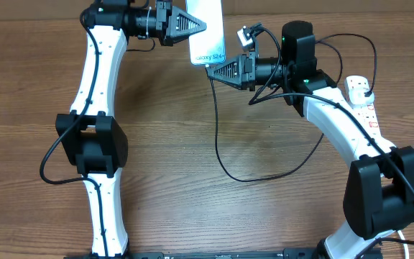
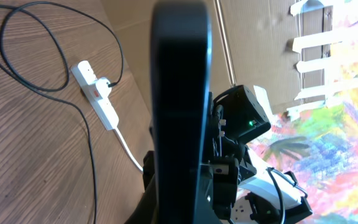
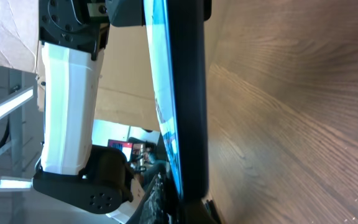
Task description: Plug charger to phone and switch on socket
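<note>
Arms reach far across the bench (image 1: pixel 264 216). Left gripper (image 1: pixel 201 26) pinches the phone (image 1: pixel 211 14) — screen lit pale blue; right gripper (image 1: pixel 213 70) pinches the charger (image 1: pixel 250 180) tip at its lower edge.

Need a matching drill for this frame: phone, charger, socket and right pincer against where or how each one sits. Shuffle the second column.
Column A
1. phone
2. charger
3. socket
4. right pincer

Column B
a. white, far right in the overhead view, with a white plug in it
b. at the phone's lower edge, by the "Galaxy S24" text
c. top centre, gripped by the left pincer
d. thin and black, hanging in a loop below the right pincer

Pairs: 1-c, 2-d, 3-a, 4-b
</note>
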